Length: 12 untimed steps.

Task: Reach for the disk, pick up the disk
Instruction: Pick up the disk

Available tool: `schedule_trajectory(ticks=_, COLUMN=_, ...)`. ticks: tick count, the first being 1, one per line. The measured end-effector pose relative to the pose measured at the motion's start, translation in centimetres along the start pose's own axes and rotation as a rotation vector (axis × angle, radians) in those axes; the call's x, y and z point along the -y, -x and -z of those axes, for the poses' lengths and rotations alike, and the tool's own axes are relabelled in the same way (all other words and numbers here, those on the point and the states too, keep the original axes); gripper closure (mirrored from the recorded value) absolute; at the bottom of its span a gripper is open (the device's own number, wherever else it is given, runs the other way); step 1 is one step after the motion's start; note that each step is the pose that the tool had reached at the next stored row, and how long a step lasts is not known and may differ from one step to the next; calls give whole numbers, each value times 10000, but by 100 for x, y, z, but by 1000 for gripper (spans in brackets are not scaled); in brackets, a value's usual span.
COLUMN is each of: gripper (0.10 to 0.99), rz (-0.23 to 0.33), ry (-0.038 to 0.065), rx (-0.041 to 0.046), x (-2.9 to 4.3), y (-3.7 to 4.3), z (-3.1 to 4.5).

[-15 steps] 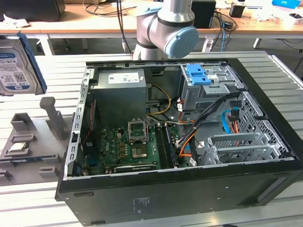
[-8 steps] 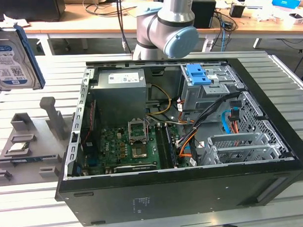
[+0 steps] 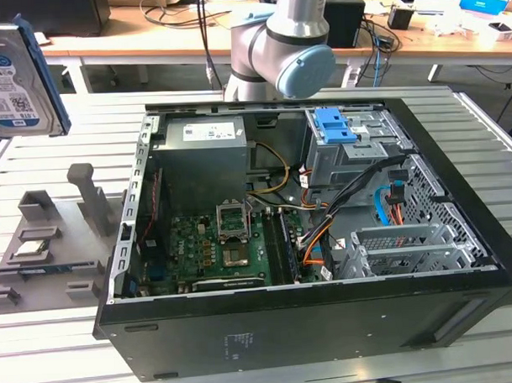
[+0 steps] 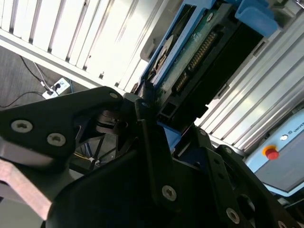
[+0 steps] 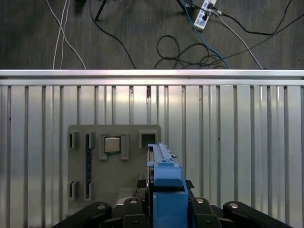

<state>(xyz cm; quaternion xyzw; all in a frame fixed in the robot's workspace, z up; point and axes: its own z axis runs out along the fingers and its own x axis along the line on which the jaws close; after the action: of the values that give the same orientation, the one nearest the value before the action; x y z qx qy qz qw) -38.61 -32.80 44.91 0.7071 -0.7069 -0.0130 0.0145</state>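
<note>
Open air surrounds the disk (image 3: 17, 82); below, posts (image 3: 88, 197) stick up from the grey holder (image 3: 40, 258), the computer case (image 3: 286, 329) just beside.

The disk (image 3: 15, 82), at ten o'clock in the exterior view: blue-and-white label, blue frame. Black pincer (image 5: 164, 204); silver, stripe-ribbed table (image 3: 68, 358); black computer case (image 3: 311, 332).

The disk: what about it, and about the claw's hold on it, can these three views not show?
Exterior view: the picture's left edge cuts off the disk.
First wrist view: it is edge-on, both faces hidden; the claw is cut off by the picture's edge.
Second wrist view: the claw's black links cover the disk's end, hiding where pads touch.
</note>
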Motion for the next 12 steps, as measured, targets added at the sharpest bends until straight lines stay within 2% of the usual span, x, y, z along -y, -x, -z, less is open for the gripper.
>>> schedule_trajectory(ticks=8, gripper=722, rz=1, ry=0, rx=0, x=-10, y=21, z=266)
schedule_trajectory(ticks=9, gripper=722, rz=0, ry=1, rx=-1, x=-12, y=27, z=328)
schedule_trajectory(ticks=12, gripper=722, rz=0, ry=0, rx=0, x=-16, y=36, z=434)
